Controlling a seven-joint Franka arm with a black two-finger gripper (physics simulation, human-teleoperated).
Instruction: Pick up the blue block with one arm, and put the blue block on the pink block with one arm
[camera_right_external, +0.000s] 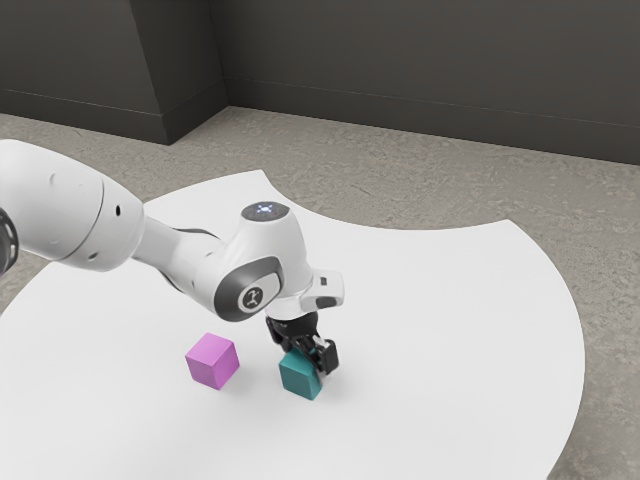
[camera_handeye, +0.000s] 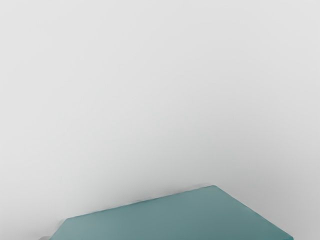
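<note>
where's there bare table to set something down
The widest bare stretch of table lies to the exterior view's right of the blue block, out to the rim. Another lies on the near side of the pink block. Crowded: the gap between the two blocks, with the gripper down at the blue one.

Blue block (camera_right_external: 297, 380) top partly hidden behind gripper (camera_right_external: 306, 356). Wrist view: block blurred, cut off by picture edge. Arm (camera_right_external: 80, 215) cropped at exterior view's left; table (camera_right_external: 450, 330) cropped below.
</note>
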